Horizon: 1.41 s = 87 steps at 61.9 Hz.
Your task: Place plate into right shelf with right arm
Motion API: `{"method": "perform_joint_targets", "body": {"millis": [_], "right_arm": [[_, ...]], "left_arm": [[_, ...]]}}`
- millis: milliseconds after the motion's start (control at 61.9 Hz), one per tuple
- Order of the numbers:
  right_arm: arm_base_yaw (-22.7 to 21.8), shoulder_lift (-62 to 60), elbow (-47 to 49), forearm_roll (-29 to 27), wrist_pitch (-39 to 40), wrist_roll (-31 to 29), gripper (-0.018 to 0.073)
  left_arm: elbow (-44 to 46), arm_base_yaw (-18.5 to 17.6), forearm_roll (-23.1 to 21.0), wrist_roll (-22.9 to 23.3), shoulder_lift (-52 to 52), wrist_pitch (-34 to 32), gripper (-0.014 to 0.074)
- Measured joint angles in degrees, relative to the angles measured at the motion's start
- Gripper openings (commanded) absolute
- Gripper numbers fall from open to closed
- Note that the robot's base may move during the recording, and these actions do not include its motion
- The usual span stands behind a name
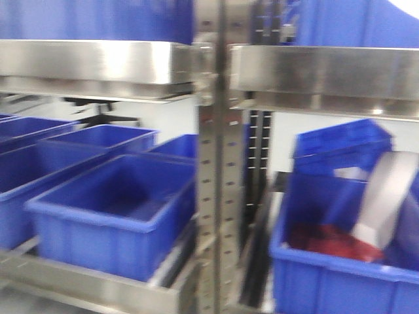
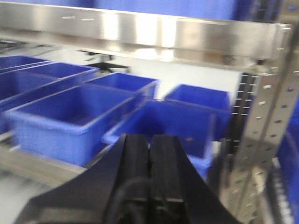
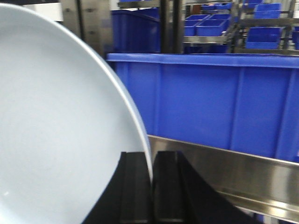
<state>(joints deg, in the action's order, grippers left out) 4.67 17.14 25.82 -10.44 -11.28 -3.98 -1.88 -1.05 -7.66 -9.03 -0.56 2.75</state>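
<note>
In the right wrist view a large white plate [image 3: 56, 116] fills the left half. My right gripper [image 3: 152, 156] is shut on its rim and holds it on edge. Just ahead is a blue bin [image 3: 210, 102] standing on a steel shelf edge [image 3: 224, 172]. In the front view a white patch [image 1: 407, 4] shows at the top right corner, probably the plate; the right gripper itself is not seen there. My left gripper [image 2: 149, 137] is shut and empty, facing the left shelf's blue bins [image 2: 74, 116].
A perforated steel upright [image 1: 211, 163] divides the left and right shelves. The lower right bin [image 1: 340, 261] holds something red [image 1: 334, 241] and a leaning white-grey object [image 1: 386, 196]. Several blue bins [image 1: 114, 216] sit on the lower left shelf. Steel upper shelves [image 1: 321, 75] carry more bins.
</note>
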Motion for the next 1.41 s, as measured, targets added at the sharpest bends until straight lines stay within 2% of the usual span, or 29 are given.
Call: {"method": "perform_joint_targets", "body": {"millis": [1405], "right_arm": [[0.00,0.00,0.00,0.00,-0.02,0.00,0.0055]], "left_arm": [[0.00,0.00,0.00,0.00,0.00,0.00,-0.0128]]}}
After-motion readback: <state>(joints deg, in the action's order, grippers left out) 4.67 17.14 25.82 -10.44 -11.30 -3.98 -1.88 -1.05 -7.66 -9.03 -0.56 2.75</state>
